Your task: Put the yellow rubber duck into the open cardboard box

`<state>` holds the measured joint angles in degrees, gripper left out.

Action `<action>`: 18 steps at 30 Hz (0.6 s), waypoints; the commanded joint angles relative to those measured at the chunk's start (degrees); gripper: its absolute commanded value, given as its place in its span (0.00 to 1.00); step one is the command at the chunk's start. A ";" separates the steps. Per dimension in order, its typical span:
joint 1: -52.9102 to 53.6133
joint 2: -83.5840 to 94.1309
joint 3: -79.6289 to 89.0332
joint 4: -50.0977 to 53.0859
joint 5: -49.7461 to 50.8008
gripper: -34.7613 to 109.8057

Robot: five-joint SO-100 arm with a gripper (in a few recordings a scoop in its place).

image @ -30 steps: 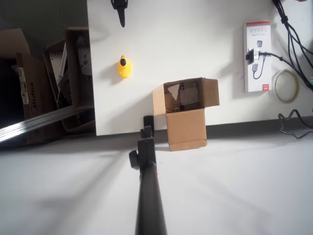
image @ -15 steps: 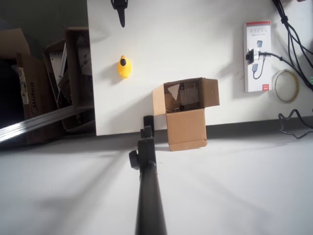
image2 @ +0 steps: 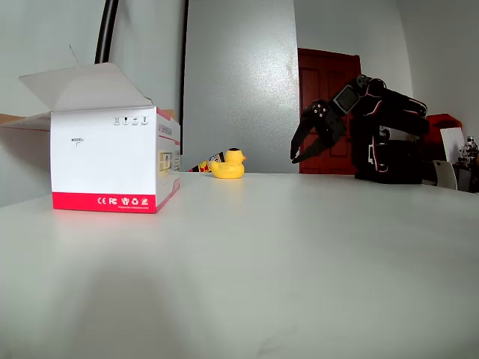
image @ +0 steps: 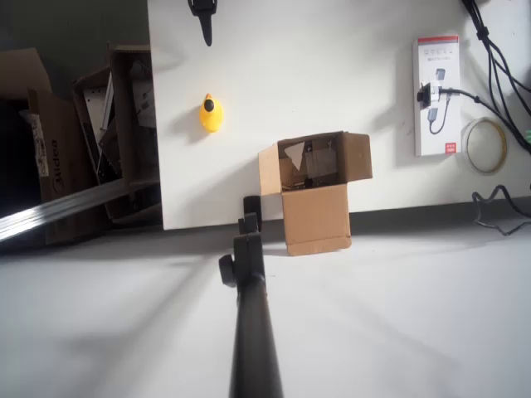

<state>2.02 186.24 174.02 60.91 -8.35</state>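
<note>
One yellow rubber duck (image: 211, 114) is being counted, one open cardboard box (image: 314, 191), one white-and-red carton (image: 436, 95) and one tape roll (image: 484, 145), both right of the open cardboard box in the overhead view.

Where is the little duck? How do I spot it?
Look at the big white table. Up and left of the open brown box sits the duck. It's small, bright yellow and round with a dark spot on top; nothing else is yellow.

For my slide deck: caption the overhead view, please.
Yellow rubber duck sits on the white table, apart from the open cardboard box at its edge.
</note>
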 commanded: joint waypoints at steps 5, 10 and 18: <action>2.90 0.44 -4.83 2.72 -4.66 0.24; 3.87 0.18 -15.47 7.12 -5.27 0.26; 3.87 -7.12 -26.54 7.12 -5.27 0.26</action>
<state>5.62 182.55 151.88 68.99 -13.18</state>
